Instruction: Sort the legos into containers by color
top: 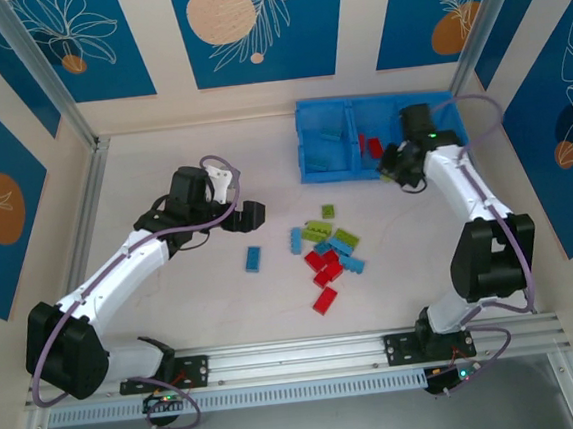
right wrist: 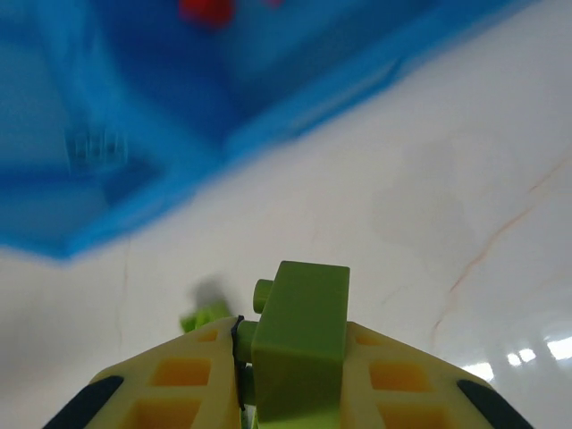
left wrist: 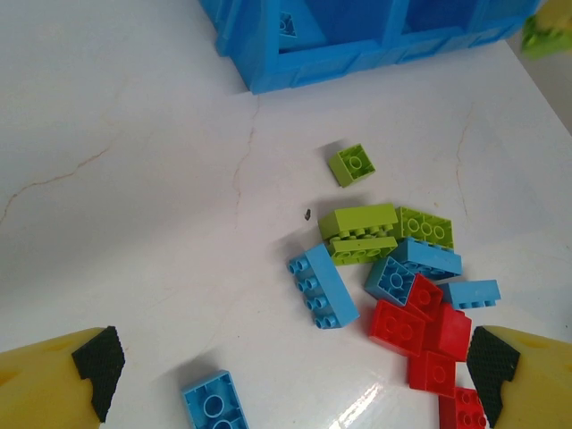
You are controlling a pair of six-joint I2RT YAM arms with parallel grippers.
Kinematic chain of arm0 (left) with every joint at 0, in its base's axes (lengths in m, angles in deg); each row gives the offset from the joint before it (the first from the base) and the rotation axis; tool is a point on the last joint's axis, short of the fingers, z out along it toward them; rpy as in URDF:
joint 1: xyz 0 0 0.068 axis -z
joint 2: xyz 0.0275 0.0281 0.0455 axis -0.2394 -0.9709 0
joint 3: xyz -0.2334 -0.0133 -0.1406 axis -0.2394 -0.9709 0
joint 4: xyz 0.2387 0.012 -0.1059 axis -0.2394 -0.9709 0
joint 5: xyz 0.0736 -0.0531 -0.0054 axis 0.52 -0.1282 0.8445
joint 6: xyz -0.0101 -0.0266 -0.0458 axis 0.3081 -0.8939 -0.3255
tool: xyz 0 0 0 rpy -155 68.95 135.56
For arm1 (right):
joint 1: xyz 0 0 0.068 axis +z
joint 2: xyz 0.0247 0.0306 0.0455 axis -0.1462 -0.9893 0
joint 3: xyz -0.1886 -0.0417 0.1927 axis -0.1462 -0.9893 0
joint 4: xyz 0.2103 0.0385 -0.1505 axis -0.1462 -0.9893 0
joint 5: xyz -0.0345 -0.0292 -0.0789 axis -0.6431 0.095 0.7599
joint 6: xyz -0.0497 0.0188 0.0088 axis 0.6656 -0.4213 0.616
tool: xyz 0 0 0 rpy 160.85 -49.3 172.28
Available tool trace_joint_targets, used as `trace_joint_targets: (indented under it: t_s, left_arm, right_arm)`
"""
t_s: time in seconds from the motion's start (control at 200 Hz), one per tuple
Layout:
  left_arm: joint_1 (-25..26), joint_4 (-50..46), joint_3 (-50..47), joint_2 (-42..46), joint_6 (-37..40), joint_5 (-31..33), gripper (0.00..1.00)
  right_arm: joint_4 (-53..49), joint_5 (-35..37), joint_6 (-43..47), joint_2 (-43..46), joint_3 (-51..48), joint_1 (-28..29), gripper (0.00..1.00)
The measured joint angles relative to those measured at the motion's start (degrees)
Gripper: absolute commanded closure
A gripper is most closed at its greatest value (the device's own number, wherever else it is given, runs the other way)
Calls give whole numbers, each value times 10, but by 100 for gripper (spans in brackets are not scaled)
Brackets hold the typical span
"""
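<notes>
My right gripper (right wrist: pixel 297 362) is shut on a lime green lego (right wrist: pixel 302 335) and holds it above the table, just in front of the blue containers (right wrist: pixel 134 143). In the top view this gripper (top: pixel 393 169) hangs at the near edge of the tray (top: pixel 323 171). Red legos (top: pixel 372 148) lie in the middle compartment and two light blue ones (top: pixel 331 131) in the left. My left gripper (left wrist: pixel 295 384) is open over the table, left of the loose pile of red (left wrist: pixel 407 326), light blue (left wrist: pixel 323 284) and green legos (left wrist: pixel 357 223). A single blue brick (left wrist: pixel 214 407) lies on the table below its fingers.
A small green brick (left wrist: pixel 351 164) lies apart from the pile, toward the tray. Walls with metal posts (top: pixel 49 80) close in the table on three sides.
</notes>
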Motion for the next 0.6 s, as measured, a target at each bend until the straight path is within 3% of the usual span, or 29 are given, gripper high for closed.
trace_joint_targets:
  t_s: [0.145,0.32,0.48,0.6]
  left_arm:
    - [0,0,0,0,0,0,0]
    - [0,0,0,0,0,0,0]
    - [0,0,0,0,-6,0,0]
    - [1,4,0,0,-14,0,0]
  right_arm:
    - [-9,-8,-19,-96,139,-103,77]
    - [-29,-23,-44,-252,325,-150,74]
    - [-82,-45,-68,-381,482,-170,44]
    - [-134,-67,-61,-450,588,-174,39]
